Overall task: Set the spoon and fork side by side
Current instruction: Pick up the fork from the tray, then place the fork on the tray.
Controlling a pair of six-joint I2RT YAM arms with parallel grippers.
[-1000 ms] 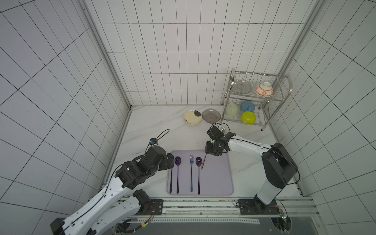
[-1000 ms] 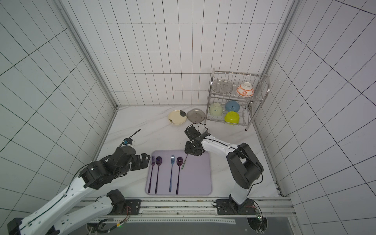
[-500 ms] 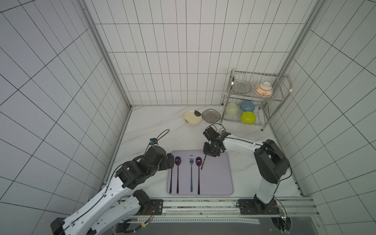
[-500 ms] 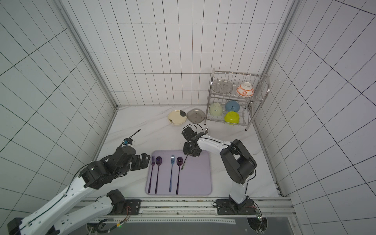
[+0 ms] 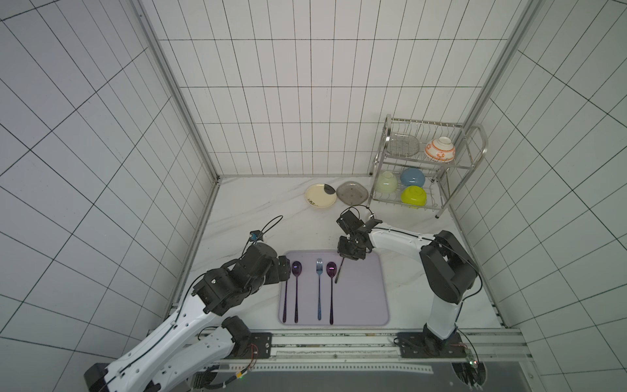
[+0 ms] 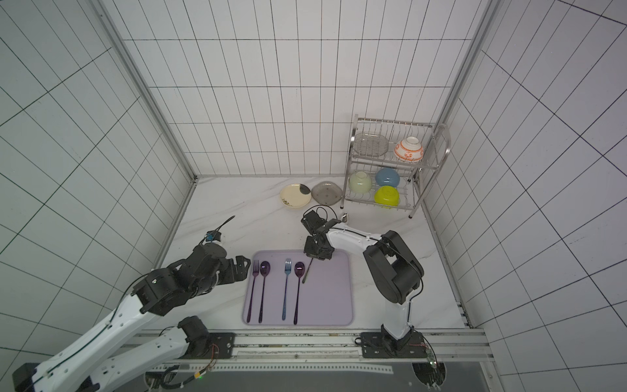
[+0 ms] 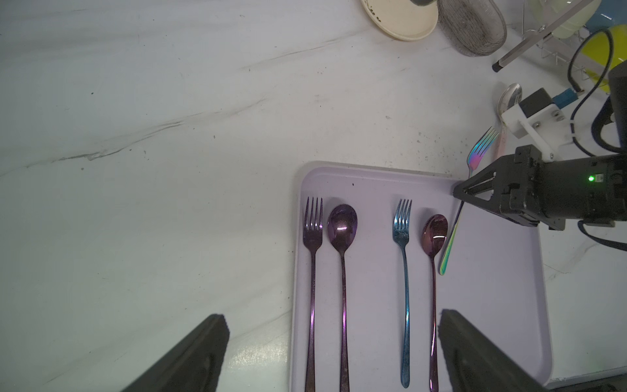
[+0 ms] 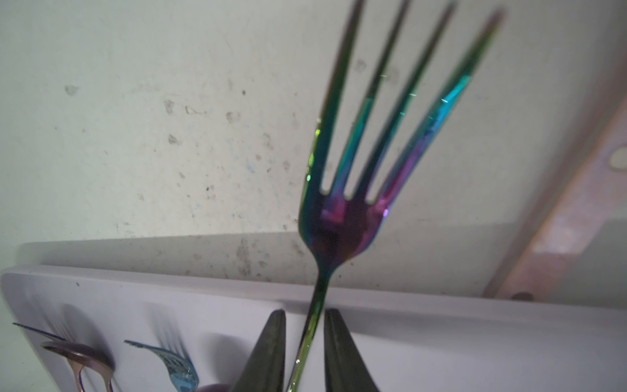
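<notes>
Now we find the rainbow fork (image 7: pixel 450 239) lying slantwise across the far rim of the lavender tray (image 7: pixel 492 305), with its handle end on the tray and its tines out over the marble table (image 7: pixel 169 101). Our right gripper (image 8: pixel 305 310) straddles the handle at that rim. The jaws stand narrowly apart, not clamped on it. Our left gripper (image 7: pixel 330 315) hangs near the tray's left edge, jaws wide apart and empty.

The rainbow handle ends just beside the bowl of the right purple spoon (image 7: pixel 435 230), which lies next to a blue fork (image 7: pixel 402 220). Further left, a purple fork (image 7: pixel 312 230) and the left purple spoon (image 7: pixel 342 225) lie side by side. A silver spoon (image 7: pixel 509 98) rests on the table just beside the rainbow tines, partly hidden by the right arm. A cream plate (image 5: pixel 320 195), a grey dish (image 5: pixel 353 192) and a wire rack (image 5: pixel 481 142) of bowls stand close together by the back wall.

Only the right wrist view shows the sliver of gap on each side of the handle. In a top view the left gripper (image 5: pixel 283 268) covers the purple fork's head; in a top view that head (image 6: pixel 255 268) shows clear.
</notes>
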